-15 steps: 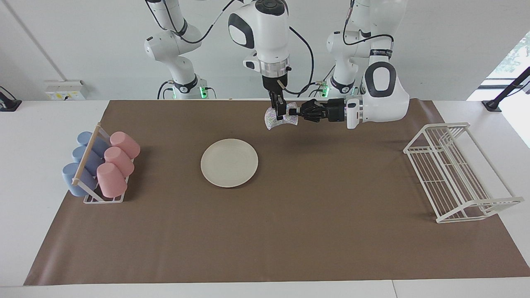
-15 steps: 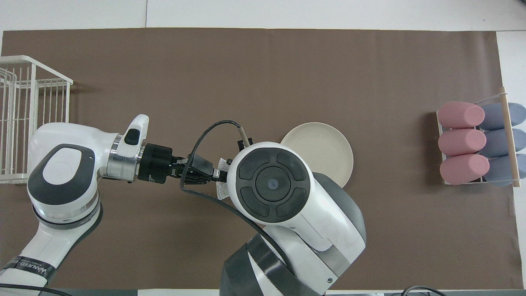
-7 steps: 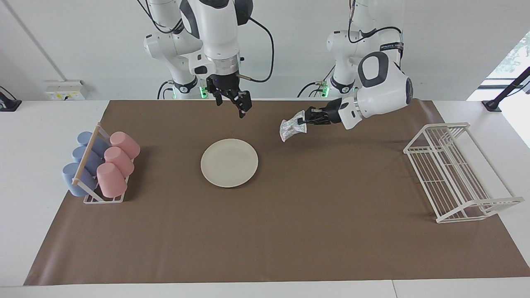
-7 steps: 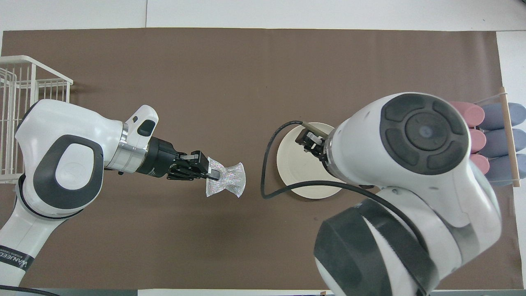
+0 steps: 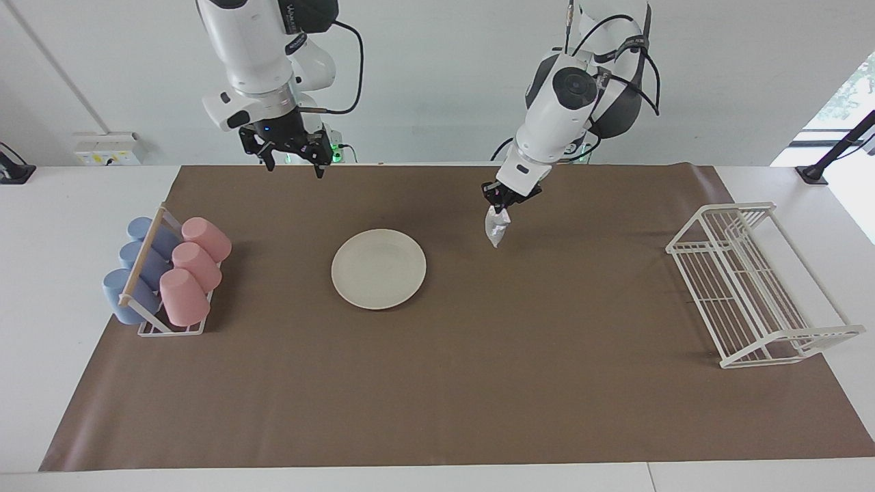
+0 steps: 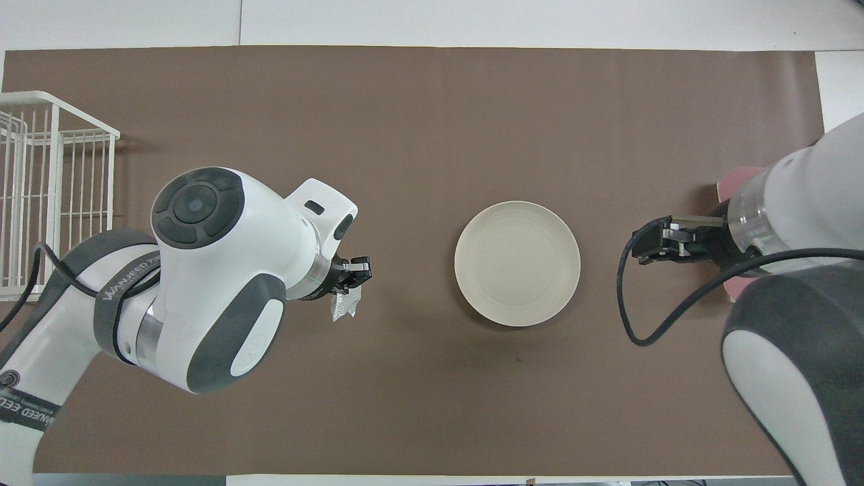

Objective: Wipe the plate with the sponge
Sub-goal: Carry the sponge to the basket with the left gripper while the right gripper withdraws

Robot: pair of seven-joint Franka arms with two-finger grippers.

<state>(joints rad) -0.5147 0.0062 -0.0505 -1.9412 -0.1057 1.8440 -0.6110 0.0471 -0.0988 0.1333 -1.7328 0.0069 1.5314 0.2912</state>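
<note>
From my seat: L gripper (image 5: 500, 202) is up in the air over bare brown mat (image 5: 478, 383), pinched tight on the top of the sponge (image 5: 495, 229). Sponge hangs straight down below the fingertips as a crumpled silvery wad, clear of the mat as far as I can tell from the facing cam. In the overhead cam the same L gripper (image 6: 354, 270) pokes out from under the arm's big white wrist, sponge (image 6: 343, 305) dangling just under the tip.

Plate (image 5: 379, 268) lies flat on the mat, about mid-table, nothing on it. Sponge + L gripper sit off toward the left arm's end from the plate, well apart from it, no contact. Overhead cam shows the plate (image 6: 517, 263) fully uncovered, w/ a clear strip of mat between it and the sponge.

R gripper (image 5: 292, 153) is high up about midway between the mat's front and back edges, toward the right arm's end from the plate, fingers spread wide, holding nothing. Overhead cam has it (image 6: 648, 244) between the plate and the cup rack (image 5: 154, 273), not over the plate.

Pink cups (image 5: 193, 269) and blue cups (image 5: 137, 268) lie in that rack at the right arm's end. White wire dish rack (image 5: 752, 287) stands at the left arm's end.
</note>
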